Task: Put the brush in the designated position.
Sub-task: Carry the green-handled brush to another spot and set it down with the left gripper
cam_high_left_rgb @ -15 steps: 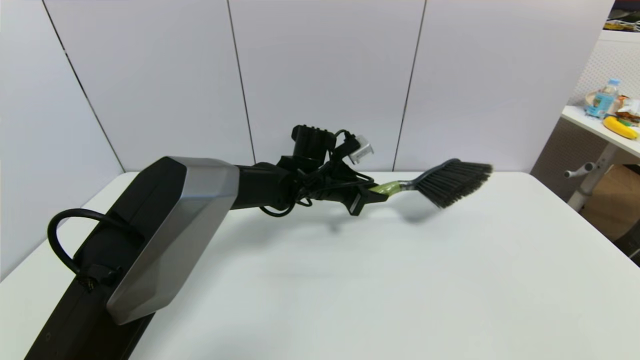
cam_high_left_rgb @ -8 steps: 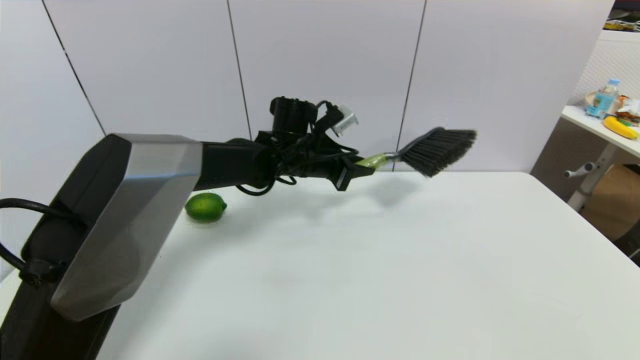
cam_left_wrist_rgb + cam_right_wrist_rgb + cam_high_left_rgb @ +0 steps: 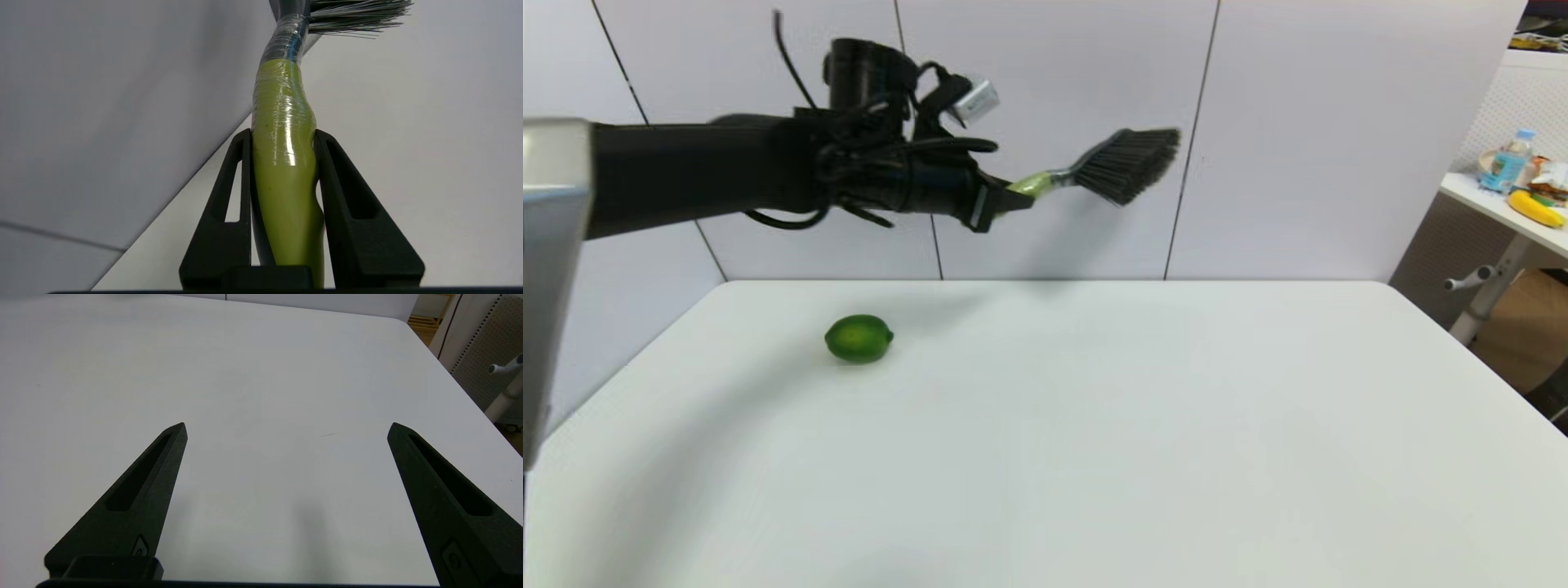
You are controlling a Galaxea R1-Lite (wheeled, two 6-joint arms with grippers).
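While the left gripper point(image 3: 1005, 200) hangs high above the far left part of the white desk point(image 3: 1094, 425), its jaws are clenched on the lime-green handle of the hand brush point(image 3: 1094, 167), a tool with a grey neck and black bristles. The left wrist view shows the two black fingers point(image 3: 229, 196) pressing the handle from both sides, with the handle wrapped in clear film and the neck curving away beyond the fingertips. So the brush is in the air, in front of the pale wall panels, touching nothing but the jaws.

The relation that matters is the brush's long axis. It runs straight out from the jaws as a continuation of the left arm, pointing toward the robot's right and slightly upward, bristle head farthest from the gripper and well clear of the desk. Any lowering will likely bring the gripper end toward the surface first unless the wrist tips.

No marked spot or holder shows on the desk, so where the brush is meant to go cannot be told. A round green lime point(image 3: 858, 338) lies on the desk below the left arm, well apart from the brush.

The right gripper point(image 3: 286, 428) is idle, low over the near right part of the desk, jaws released wide with nothing between them.
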